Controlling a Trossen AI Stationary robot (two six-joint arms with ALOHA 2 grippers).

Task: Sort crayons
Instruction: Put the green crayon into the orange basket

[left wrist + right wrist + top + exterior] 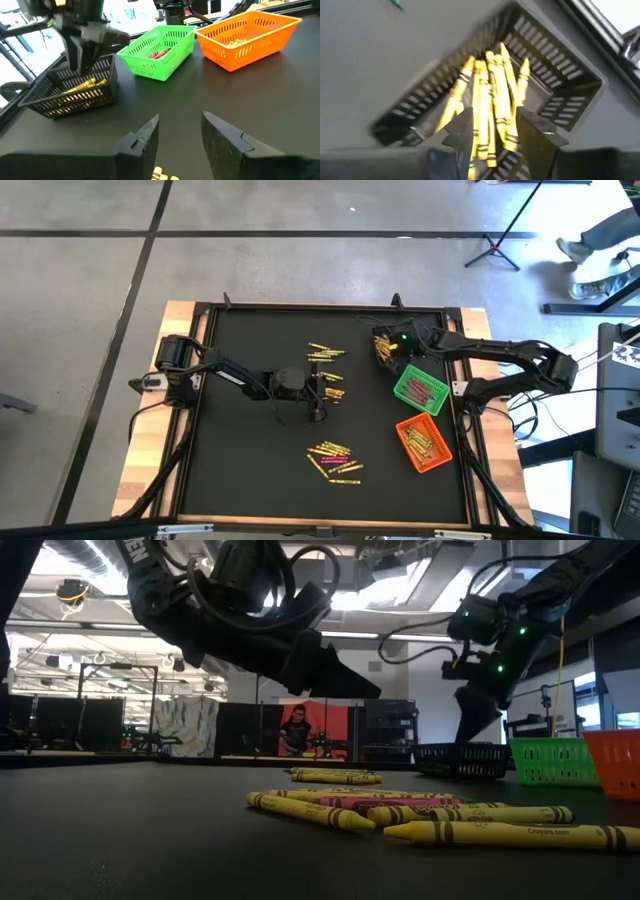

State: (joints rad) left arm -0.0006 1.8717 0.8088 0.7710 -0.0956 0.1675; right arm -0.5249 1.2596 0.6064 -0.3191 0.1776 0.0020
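Three bins stand in a row along the right side of the black table [240, 470]: a black bin [385, 346] farthest, a green bin [420, 388] in the middle and an orange bin [423, 444] nearest. The right gripper [392, 345] hangs directly over the black bin, its fingers [465, 130] spread apart with nothing clamped between them; yellow crayons [487, 100] lie heaped in that bin just below the fingertips. The green bin holds red crayons [159, 53], and the orange bin holds yellow ones.

The left gripper [180, 135] hovers over the middle of the table, its two fingers parted and empty, pointing toward the bins. A small cluster of yellow crayons [332, 387] lies just beside it, at its fingertips. Another yellow cluster [325, 352] lies farther off, toward the far edge, and a third pile [335, 459], yellow with a few pink ones mixed in, lies nearer, well apart from both grippers.
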